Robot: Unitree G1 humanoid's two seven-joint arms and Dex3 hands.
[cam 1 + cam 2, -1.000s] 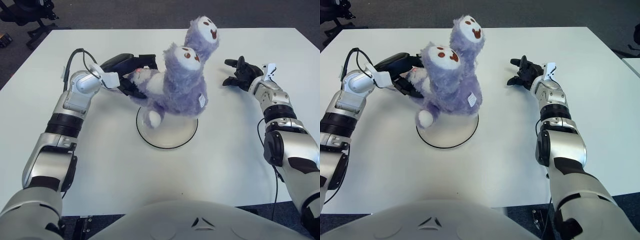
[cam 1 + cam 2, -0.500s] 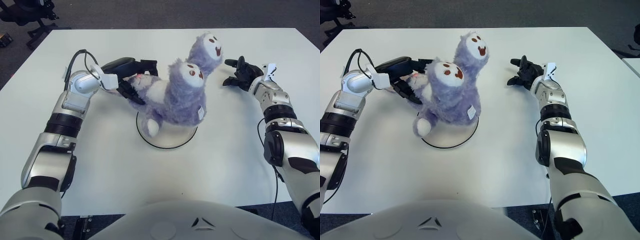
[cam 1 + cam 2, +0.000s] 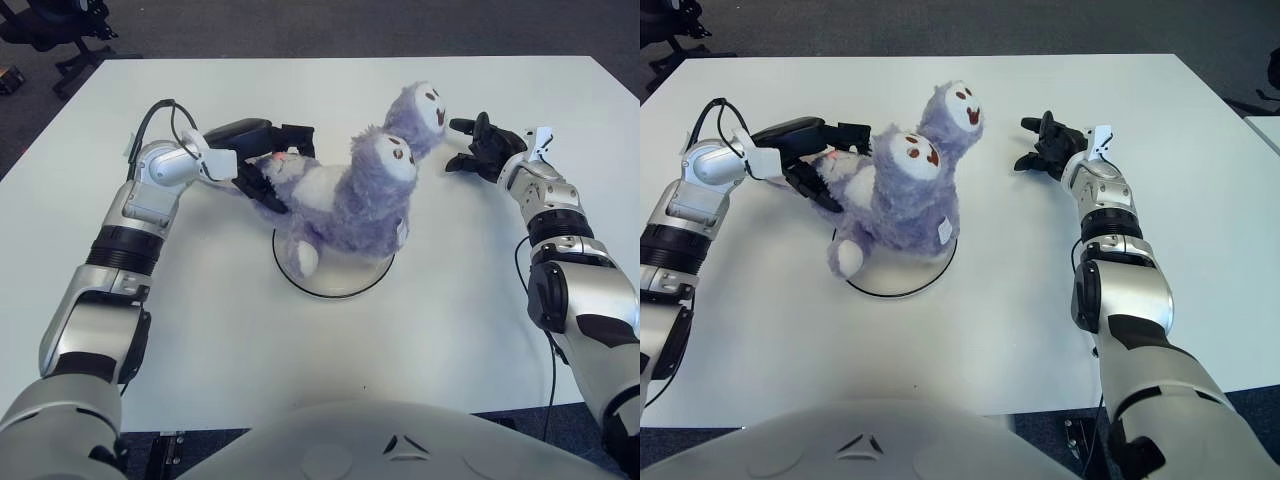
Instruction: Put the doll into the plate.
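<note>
Left hand [image 3: 262, 160] grips doll [image 3: 345, 195] over plate [image 3: 335, 270].

dolls: 1, purple plush [image 3: 350, 200] with 2 brown-marked white foot soles | plates: 1, white round with dark rim [image 3: 335, 280] | worktops: 1, white [image 3: 230, 330] | hands: 2, left hand [image 3: 262, 150] + right hand [image 3: 480, 145] | office chairs: 1, partly in view at top-left [image 3: 55, 30]
</note>
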